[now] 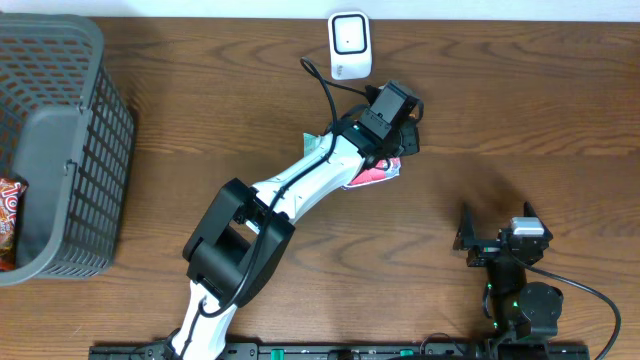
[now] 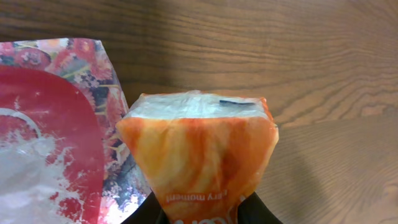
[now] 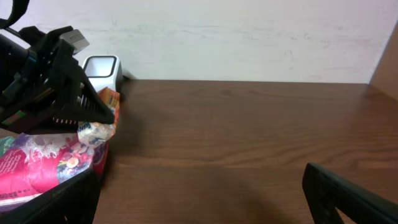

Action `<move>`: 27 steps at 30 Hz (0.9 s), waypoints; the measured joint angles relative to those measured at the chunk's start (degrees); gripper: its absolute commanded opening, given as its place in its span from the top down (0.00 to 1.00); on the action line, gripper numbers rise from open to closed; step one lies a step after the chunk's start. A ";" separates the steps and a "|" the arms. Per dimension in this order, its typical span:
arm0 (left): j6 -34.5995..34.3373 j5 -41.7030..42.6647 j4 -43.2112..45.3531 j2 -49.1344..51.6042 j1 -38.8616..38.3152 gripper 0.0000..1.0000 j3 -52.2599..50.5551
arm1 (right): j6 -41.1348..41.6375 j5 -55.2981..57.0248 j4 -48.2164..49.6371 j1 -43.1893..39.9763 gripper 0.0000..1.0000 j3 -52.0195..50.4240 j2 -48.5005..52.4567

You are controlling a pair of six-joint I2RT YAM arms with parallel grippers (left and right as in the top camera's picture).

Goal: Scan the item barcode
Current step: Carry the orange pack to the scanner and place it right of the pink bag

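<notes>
Left gripper (image 2: 199, 214) clamps orange marbled packet (image 2: 198, 155), white crimped top edge.

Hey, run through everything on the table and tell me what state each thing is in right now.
left gripper, shut on the orange packet.
right gripper, open, holding nothing.
orange packet, pinched at one end by the left gripper.
red pouch, lying flat on the table, not held.
scanner, standing at the table's far edge.
basket, upright, a snack pack inside.
</notes>
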 measured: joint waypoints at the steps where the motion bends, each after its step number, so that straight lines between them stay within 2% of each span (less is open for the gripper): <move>1: -0.22 -0.02 0.04 0.02 -0.15 0.78 0.00 | 0.00 0.00 0.00 0.00 0.01 0.00 0.00; 9: -0.57 -0.15 0.22 4.07 -2.16 0.78 0.00 | 0.00 0.02 -0.02 0.00 0.01 0.00 0.00; 12: 0.00 -0.59 -0.66 5.84 -2.45 0.69 0.00 | 0.00 0.00 0.00 0.00 0.01 0.00 0.00; 18: 4.28 -4.33 -2.80 5.90 -2.38 0.64 0.00 | 0.00 0.00 -0.02 0.00 0.01 0.00 0.00; 20: 5.38 -4.98 -3.17 5.90 -2.38 0.58 0.00 | 0.00 0.00 0.00 0.00 0.01 0.00 0.00; 27: 7.13 -6.03 -3.54 5.14 -2.32 0.48 0.00 | 0.00 0.00 -0.02 0.00 0.01 0.00 0.00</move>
